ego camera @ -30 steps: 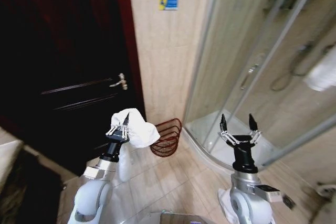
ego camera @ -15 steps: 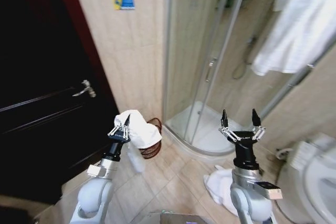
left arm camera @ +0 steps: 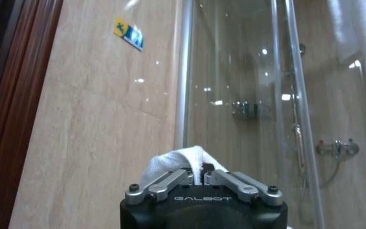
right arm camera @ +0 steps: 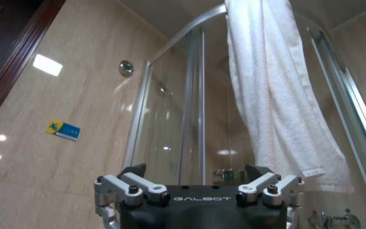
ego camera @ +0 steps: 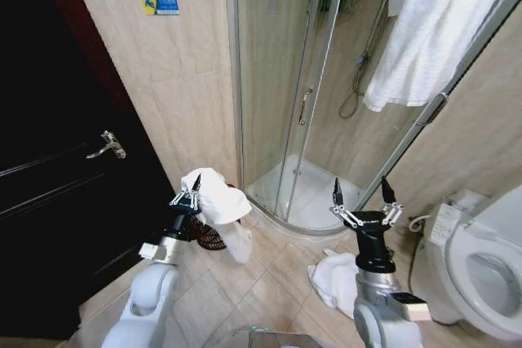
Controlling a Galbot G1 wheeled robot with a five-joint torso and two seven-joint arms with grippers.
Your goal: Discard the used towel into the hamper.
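My left gripper (ego camera: 187, 199) is raised in front of me and shut on a crumpled white towel (ego camera: 217, 202) that droops to its right. In the left wrist view the towel (left arm camera: 175, 159) bulges out between the closed fingers of the left gripper (left arm camera: 202, 172). The dark reddish-brown wire hamper (ego camera: 210, 239) stands on the floor by the wall. It sits just below and behind the held towel, which hides most of it. My right gripper (ego camera: 359, 194) is held upright and open with nothing in it, and it looks the same in the right wrist view (right arm camera: 196, 174).
A dark door (ego camera: 57, 177) with a metal handle (ego camera: 107, 145) is on the left. A glass shower enclosure (ego camera: 302, 95) stands ahead, with a white towel hanging (ego camera: 428, 30) on its right. Another white towel (ego camera: 333, 275) lies on the tiled floor near a toilet (ego camera: 481, 262).
The camera has swung to the right, so door and hamper slid left and the toilet came into view. The right arm has barely moved, and the left gripper has shifted a little lower and still holds the towel.
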